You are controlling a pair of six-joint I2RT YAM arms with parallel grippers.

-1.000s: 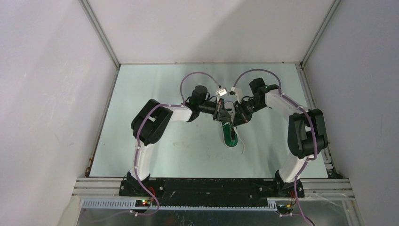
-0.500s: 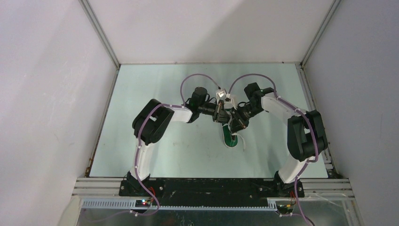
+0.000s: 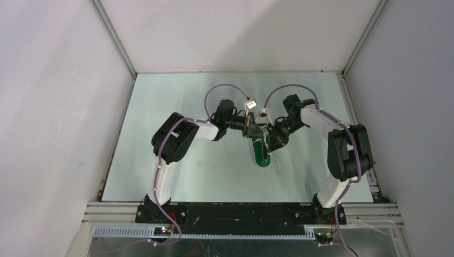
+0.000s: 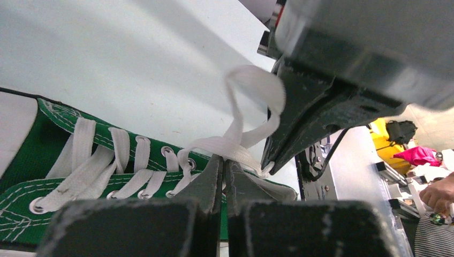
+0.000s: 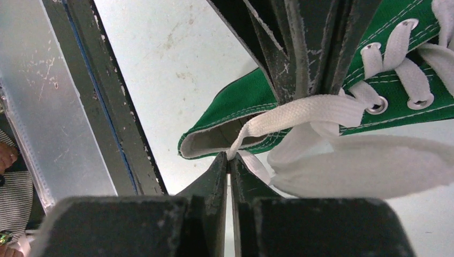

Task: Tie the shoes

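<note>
**Both pincers met over the ankle end of the shoe**

The green sneaker [image 3: 262,154] is laid on the table [image 3: 176,166] midway between the two arms. Its long axis runs from near to far, with the white toe cap turned away from the arm bases and the open ankle end pointed toward them. The two grippers are brought together above the laces by that near end, the left from the left side and the right from the right, so neither arm is set noticeably nearer than the other.

The left gripper [image 4: 224,163] is pressed together on the white laces [image 4: 235,136] just above the top eyelets, and a loose loop [image 4: 257,88] is seen standing up beyond its tips. The right gripper [image 5: 229,159] is held with only a thin slit between its fingers. A strand from the top eyelet is led straight to its tips, but whether that strand is truly clamped cannot be told.

Any tightening pull is judged to be best made sideways, across the shoe's long axis, each strand being drawn out toward its own arm's side.
</note>
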